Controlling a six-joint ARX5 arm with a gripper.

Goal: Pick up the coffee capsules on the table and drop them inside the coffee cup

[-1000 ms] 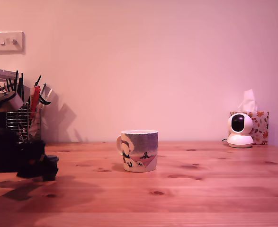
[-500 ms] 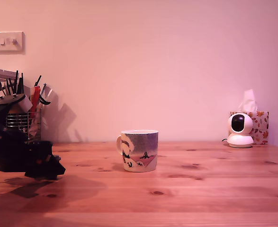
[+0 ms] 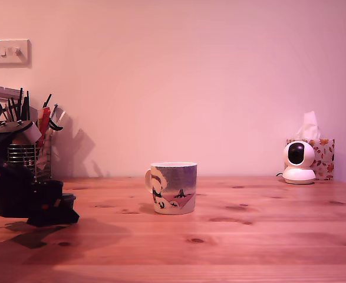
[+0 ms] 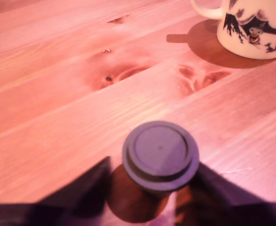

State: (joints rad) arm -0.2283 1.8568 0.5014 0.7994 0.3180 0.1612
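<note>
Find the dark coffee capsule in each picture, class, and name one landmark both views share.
Exterior view: no capsule can be made out; the dark gripper at the exterior view's left may hide it.
Wrist view: the dark capsule stands close to the camera, between the dark fingers.
Shared landmark: the coffee cup on the table.

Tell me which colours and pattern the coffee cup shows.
The coffee cup is cream, printed with purple sky, white snow and cartoon figures; exterior view shows it best.
</note>
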